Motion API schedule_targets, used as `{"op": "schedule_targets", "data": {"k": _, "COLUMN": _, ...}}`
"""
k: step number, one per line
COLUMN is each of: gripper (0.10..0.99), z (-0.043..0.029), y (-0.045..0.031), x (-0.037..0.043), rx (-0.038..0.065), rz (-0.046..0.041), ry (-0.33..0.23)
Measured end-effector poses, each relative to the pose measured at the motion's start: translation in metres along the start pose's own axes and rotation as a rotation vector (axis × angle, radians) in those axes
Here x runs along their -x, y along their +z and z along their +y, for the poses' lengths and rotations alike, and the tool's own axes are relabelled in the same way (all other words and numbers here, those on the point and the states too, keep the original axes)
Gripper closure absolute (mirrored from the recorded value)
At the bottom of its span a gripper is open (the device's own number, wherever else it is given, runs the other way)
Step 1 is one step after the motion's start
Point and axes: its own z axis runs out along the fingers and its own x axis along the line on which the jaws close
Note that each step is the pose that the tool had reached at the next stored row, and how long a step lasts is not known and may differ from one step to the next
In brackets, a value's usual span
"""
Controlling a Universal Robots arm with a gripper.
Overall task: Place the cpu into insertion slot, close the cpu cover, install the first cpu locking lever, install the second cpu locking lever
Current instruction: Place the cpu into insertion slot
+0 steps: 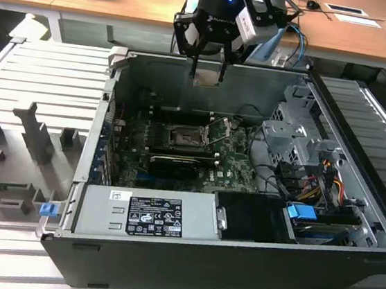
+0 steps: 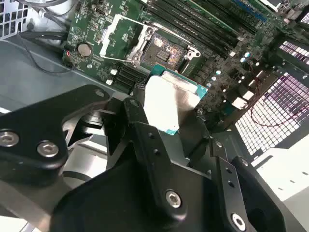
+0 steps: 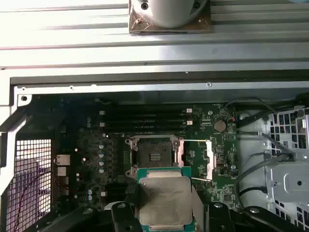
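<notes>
gripper (image 1: 208, 69): clamped on cpu (image 3: 164, 200), hanging high | insertion slot (image 1: 183, 138): bare, 6 o'clock from gripper in exterior view | cpu cover (image 3: 210, 157): swung open | risk: an offset or skewed descent could seat the chip crooked and damage socket contacts; the edge grip could slip

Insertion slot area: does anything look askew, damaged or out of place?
Nothing stands out. The insertion slot is empty and looks intact, the cpu cover is swung open beside it, and the gripper holds the cpu squarely.
</notes>
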Motion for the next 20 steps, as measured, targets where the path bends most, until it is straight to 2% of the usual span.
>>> {"op": "schedule_targets", "data": {"k": 2, "gripper": 0.557, "z": 0.0000, "y": 0.0000, "x": 0.0000, "rx": 0.000, "rz": -0.0002, "ry": 0.003}}
{"op": "schedule_targets", "data": {"k": 5, "gripper": 0.557, "z": 0.0000, "y": 0.0001, "x": 0.0000, "rx": 0.002, "rz": -0.0080, "ry": 0.089}}
{"op": "schedule_targets", "data": {"k": 10, "gripper": 0.557, "z": -0.0001, "y": 0.0009, "x": 0.0001, "rx": 0.003, "rz": -0.0142, "ry": 0.159}}
{"op": "schedule_targets", "data": {"k": 20, "gripper": 0.557, "z": -0.0003, "y": 0.0030, "x": 0.0001, "rx": 0.003, "rz": -0.0153, "ry": 0.170}}
